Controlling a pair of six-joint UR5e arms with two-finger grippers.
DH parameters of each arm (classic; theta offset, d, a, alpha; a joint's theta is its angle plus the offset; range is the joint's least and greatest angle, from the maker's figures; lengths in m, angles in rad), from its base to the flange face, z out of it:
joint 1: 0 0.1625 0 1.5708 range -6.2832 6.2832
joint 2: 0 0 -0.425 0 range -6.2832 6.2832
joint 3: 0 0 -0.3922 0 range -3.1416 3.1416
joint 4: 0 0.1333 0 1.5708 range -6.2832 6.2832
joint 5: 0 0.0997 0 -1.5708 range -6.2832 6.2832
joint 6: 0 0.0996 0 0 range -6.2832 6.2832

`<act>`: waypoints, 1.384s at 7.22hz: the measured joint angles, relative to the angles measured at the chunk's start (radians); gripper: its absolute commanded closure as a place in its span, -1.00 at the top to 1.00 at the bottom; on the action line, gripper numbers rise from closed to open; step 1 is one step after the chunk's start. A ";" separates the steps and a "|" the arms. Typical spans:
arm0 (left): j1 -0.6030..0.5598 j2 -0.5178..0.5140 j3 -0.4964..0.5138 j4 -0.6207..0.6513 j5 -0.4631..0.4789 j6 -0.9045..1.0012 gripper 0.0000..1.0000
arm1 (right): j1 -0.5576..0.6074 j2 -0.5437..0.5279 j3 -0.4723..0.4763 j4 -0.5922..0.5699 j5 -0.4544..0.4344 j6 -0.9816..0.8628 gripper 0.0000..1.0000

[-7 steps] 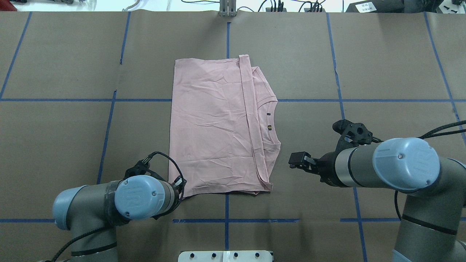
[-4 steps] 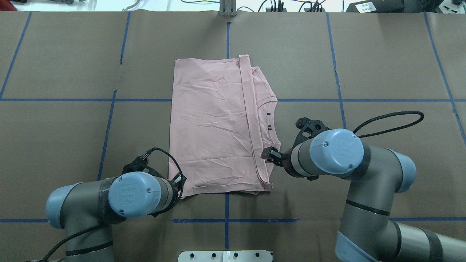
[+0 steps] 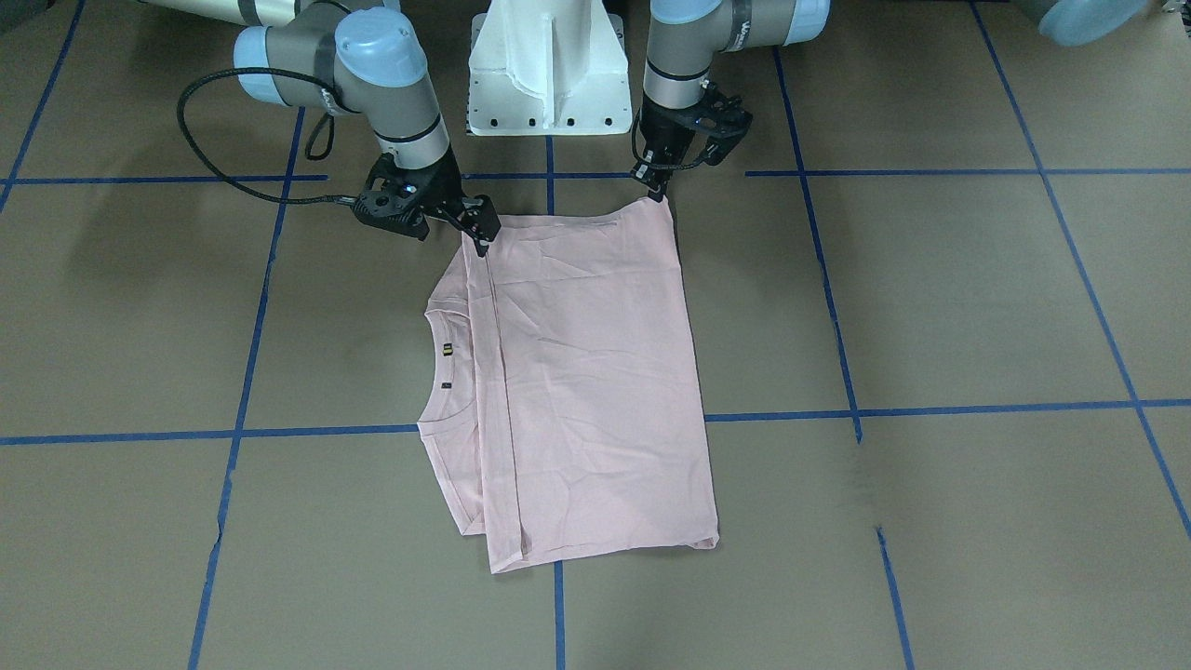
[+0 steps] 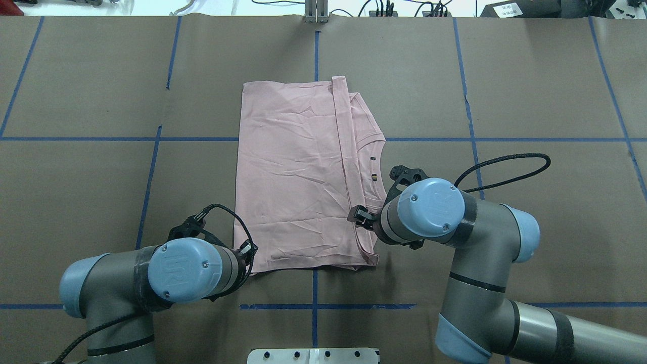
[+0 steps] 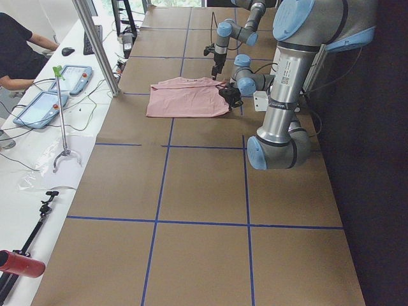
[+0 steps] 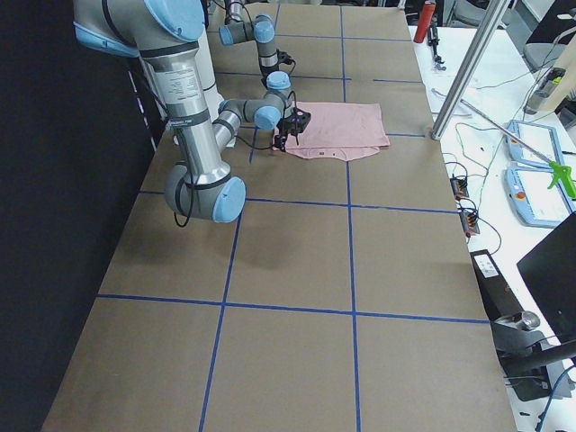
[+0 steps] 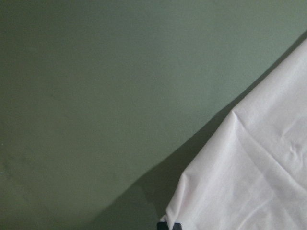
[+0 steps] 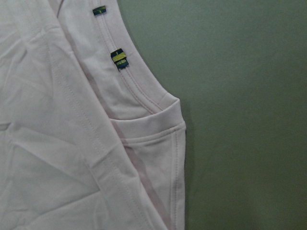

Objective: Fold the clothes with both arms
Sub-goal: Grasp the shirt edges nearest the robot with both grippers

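Observation:
The pale pink T-shirt (image 4: pixel 293 177) lies folded flat at the table's middle, plain side up, with its ribbed collar (image 4: pixel 376 172) showing on the right side. My left gripper (image 4: pixel 248 258) is at the shirt's near left corner and is shut on it. The left wrist view shows that corner of cloth (image 7: pixel 254 177) tented up off the table. My right gripper (image 4: pixel 357 216) hovers open over the shirt's near right part, just inside the collar and the folded edge. The right wrist view shows the collar (image 8: pixel 139 91) and no fingers. In the front view the left gripper (image 3: pixel 661 189) and the right gripper (image 3: pixel 479 234) stand at the shirt's two robot-side corners.
Brown paper with blue tape lines (image 4: pixel 314 306) covers the table. The white pedestal base (image 3: pixel 547 70) stands at the robot's edge. A metal post (image 5: pixel 95 44), tablets and an operator (image 5: pixel 19 51) are along the far side.
My right arm has swung in from the right, and its gripper now sits over the shirt's near right edge. My left arm has shifted slightly and stays at the near left corner.

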 measured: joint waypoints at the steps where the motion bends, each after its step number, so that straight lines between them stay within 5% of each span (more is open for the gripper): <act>1: 0.000 0.002 0.000 0.000 0.000 0.000 -1.00 | -0.007 0.016 -0.025 0.000 0.001 -0.001 1.00; 7: 0.000 0.011 -0.002 0.000 0.000 -0.001 -1.00 | -0.022 0.024 -0.047 -0.013 0.011 -0.002 0.90; 10: 0.001 0.011 -0.002 0.000 0.000 -0.001 -1.00 | -0.023 0.023 -0.048 -0.013 0.011 0.000 -0.09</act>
